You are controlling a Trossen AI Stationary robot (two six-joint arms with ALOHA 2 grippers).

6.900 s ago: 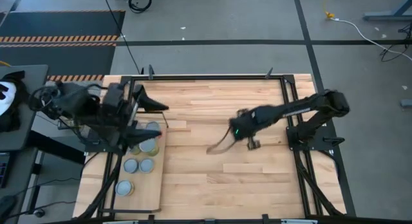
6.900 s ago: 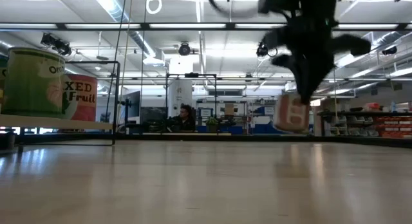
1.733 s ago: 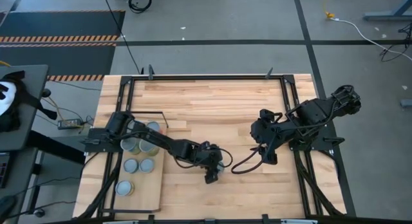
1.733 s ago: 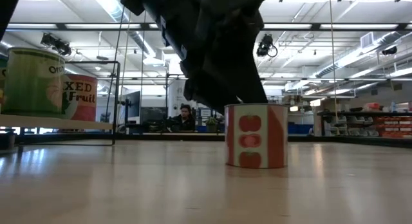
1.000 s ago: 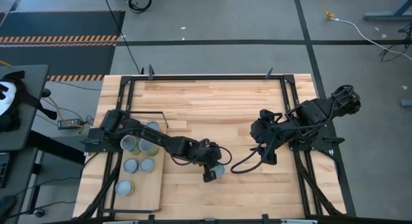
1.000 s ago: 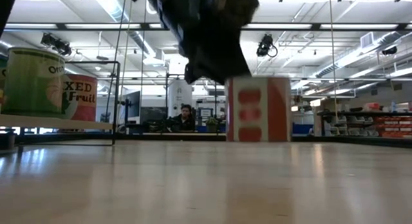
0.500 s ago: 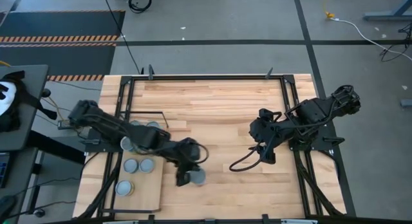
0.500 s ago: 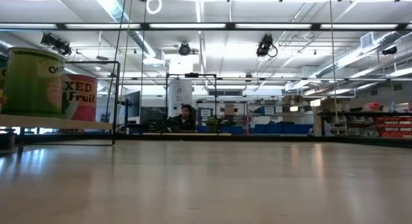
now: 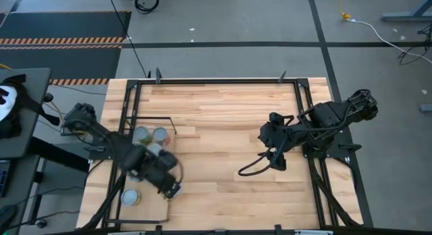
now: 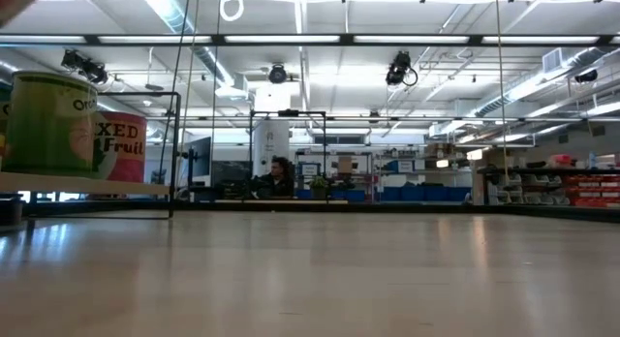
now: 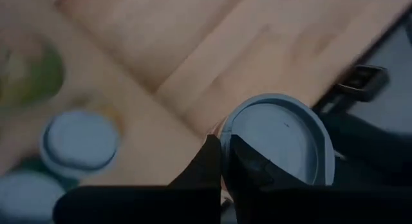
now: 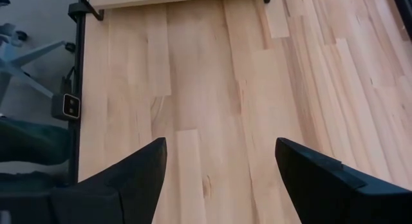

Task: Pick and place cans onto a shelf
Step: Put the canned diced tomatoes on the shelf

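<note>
My left gripper [image 9: 169,188] hovers over the near right part of the shelf [image 9: 152,202], shut on a can with a grey lid [image 11: 277,140]. Several other cans stand upright on the shelf: two at its far end [image 9: 160,134], one behind my arm [image 9: 154,148] and one near the front [image 9: 130,196]. The low view shows a green can [image 10: 48,124] and a red one [image 10: 121,148] on the shelf. Over the table's right half, my right gripper [image 12: 219,172] waits open and holds nothing. My left gripper pinches the can's top rim [image 11: 225,130] at the lid's edge between its two fingers, which come down from above. The can hangs upright below the fingers. It hangs clear of the shelf.
A thin black frame [image 9: 169,120] rises at the shelf's far end. Black rails [image 9: 307,113] border the plank tabletop. A black cable [image 9: 251,169] loops under my right arm. Bare planks [image 9: 216,140] lie between the two arms.
My left gripper has carried the can from the table's middle toward the left edge and now holds it over the shelf. The can has risen off the table and nearly left the low view. The gripper has stayed shut on it.
</note>
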